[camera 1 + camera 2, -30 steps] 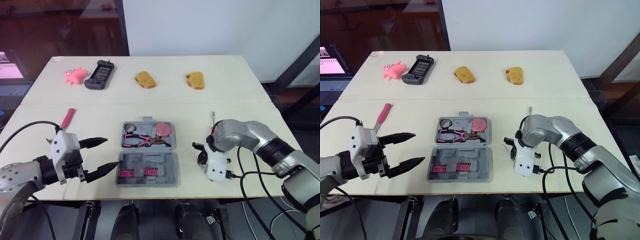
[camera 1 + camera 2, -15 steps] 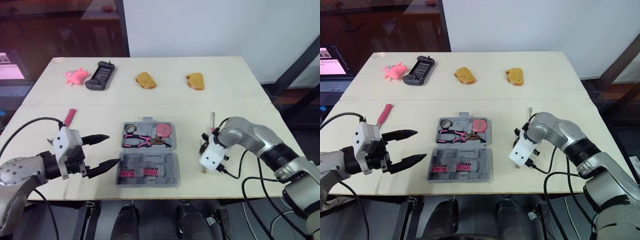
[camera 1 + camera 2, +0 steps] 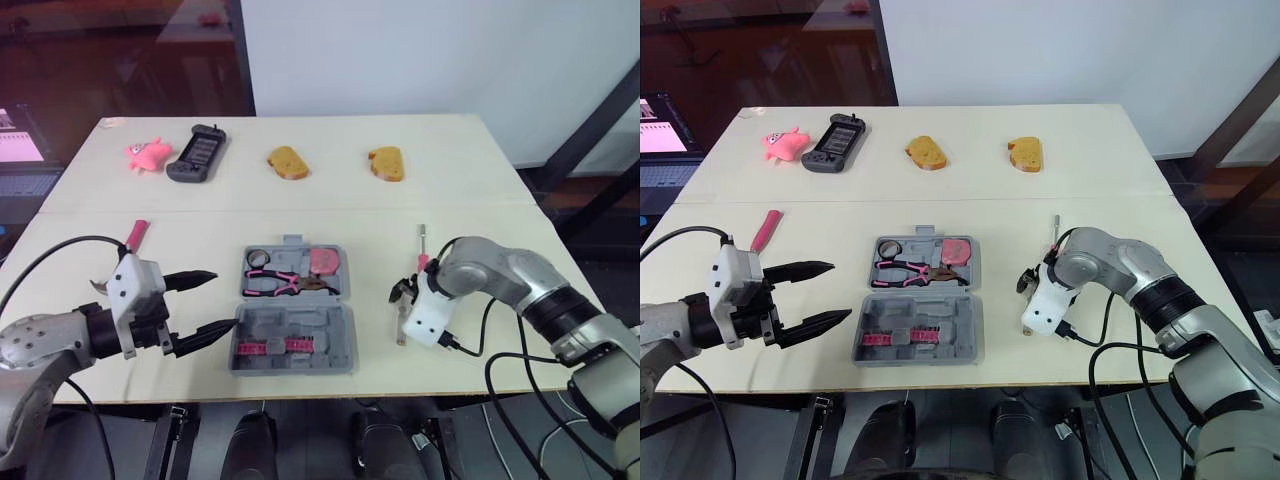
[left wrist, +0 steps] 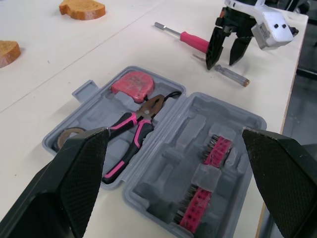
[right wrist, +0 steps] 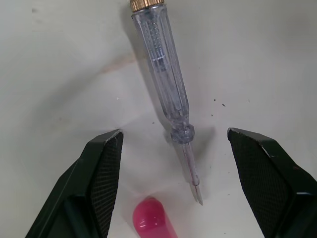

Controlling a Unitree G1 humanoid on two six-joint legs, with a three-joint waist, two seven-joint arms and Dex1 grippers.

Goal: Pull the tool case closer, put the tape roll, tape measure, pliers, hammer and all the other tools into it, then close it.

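The grey tool case (image 3: 293, 345) lies open at the table's front middle. Its far half holds a tape roll (image 3: 258, 258), pink-handled pliers (image 3: 285, 283) and a red tape measure (image 3: 325, 262); the near half holds pink bit strips (image 4: 208, 183). My left gripper (image 3: 222, 300) hovers open just left of the case. Right of the case, my right gripper (image 3: 405, 292) stands open over a clear-handled screwdriver (image 5: 166, 84) that lies loose on the table. A pink-handled screwdriver (image 3: 423, 250) lies just beyond it. A pink-handled tool (image 3: 137, 233) lies at the far left.
Along the back of the table sit a pink toy (image 3: 147, 152), a black handheld device (image 3: 196, 152) and two bread pieces (image 3: 289, 161) (image 3: 386, 163). Bare tabletop (image 3: 200, 240) stretches between the case and the back row.
My right gripper has opened and turned at the wrist, and the clear screwdriver now lies free between its fingers. The left gripper has stayed open beside the case.
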